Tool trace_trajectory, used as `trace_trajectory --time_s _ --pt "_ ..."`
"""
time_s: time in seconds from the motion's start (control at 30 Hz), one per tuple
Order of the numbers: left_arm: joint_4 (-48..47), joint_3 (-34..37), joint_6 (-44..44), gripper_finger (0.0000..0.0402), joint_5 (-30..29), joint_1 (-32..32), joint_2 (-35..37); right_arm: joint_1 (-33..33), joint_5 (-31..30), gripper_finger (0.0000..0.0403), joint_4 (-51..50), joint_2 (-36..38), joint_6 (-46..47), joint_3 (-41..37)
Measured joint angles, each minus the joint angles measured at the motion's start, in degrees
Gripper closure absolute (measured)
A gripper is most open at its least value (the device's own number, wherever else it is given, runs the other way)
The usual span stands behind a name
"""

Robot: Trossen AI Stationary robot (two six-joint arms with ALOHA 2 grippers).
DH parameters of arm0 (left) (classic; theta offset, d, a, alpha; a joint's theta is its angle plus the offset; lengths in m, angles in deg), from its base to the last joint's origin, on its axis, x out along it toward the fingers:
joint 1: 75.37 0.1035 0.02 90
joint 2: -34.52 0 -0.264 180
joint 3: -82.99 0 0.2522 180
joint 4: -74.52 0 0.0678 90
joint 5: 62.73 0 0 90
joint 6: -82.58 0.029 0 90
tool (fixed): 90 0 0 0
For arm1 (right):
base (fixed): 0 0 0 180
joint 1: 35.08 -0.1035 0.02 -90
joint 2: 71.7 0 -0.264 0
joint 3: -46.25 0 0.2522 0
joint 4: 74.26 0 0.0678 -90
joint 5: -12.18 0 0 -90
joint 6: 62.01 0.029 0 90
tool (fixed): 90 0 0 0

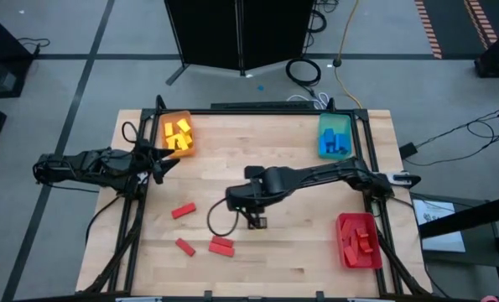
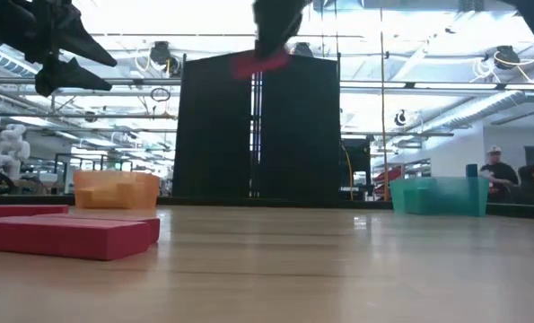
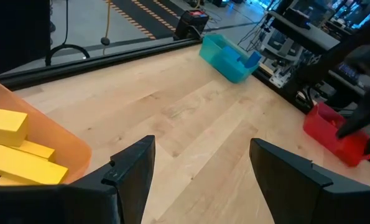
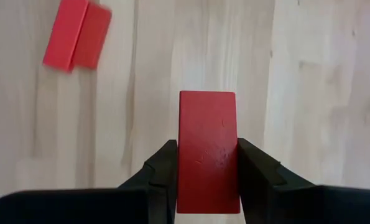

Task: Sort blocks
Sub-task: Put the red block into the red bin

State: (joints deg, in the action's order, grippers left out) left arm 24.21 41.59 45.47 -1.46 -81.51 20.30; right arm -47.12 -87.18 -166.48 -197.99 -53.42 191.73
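Right wrist view: right gripper (image 4: 206, 168) clamped on red block (image 4: 208, 149), lifted above table (image 4: 309, 93) — left gripper (image 3: 200, 177) spread wide, holding nothing, beside orange tray (image 3: 60, 140).

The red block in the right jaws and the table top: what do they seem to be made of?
The red block: probably painted wood or hard plastic; solid matte colour with small pale scuffs. The table top: light wood, visible grain and plank seams, smooth finish.
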Motion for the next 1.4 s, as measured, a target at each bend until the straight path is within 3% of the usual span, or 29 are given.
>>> trace_trajectory --time_s 0.37,1.0,1.23,1.4 --pt "0.0 0.0 0.0 0.0143 0.0 0.0 0.0 -5.1 -1.3 0.0313 -11.8 9.8 7.8 0.0" --pt "0.0 0.0 0.0 0.0143 0.0 0.0 0.0 -15.4 -2.7 0.0313 -11.6 26.7 29.1 0.0" --pt "0.0 0.0 -0.1 0.0143 0.0 0.0 0.0 -24.1 -2.5 0.0313 -11.5 27.4 47.6 -2.5" --pt "0.0 0.0 -0.1 0.0143 0.0 0.0 0.0 -31.4 -2.5 0.0313 -11.5 27.7 67.7 -9.0"
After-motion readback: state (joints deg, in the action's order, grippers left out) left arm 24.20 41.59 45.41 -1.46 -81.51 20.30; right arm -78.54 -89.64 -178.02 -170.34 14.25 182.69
